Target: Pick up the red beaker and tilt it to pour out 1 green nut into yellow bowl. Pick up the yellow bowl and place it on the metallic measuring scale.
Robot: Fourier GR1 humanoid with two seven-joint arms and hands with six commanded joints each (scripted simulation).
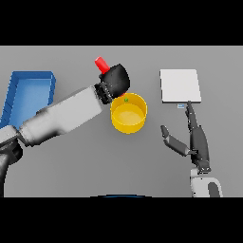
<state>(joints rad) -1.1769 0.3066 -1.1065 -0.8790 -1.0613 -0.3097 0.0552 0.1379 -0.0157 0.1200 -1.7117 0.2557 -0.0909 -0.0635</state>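
While left hand grips red beaker, fingers clenched round it, tilted over yellow bowl rim, we judge pour in progress. Green nut shows at bowl's far rim. Bowl on grey surface, well apart from metallic scale. Right hand idle, fingers released, beside scale. We count bowl transfer undone.

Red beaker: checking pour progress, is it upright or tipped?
Tipped. The red beaker slants in the left hand above the yellow bowl.
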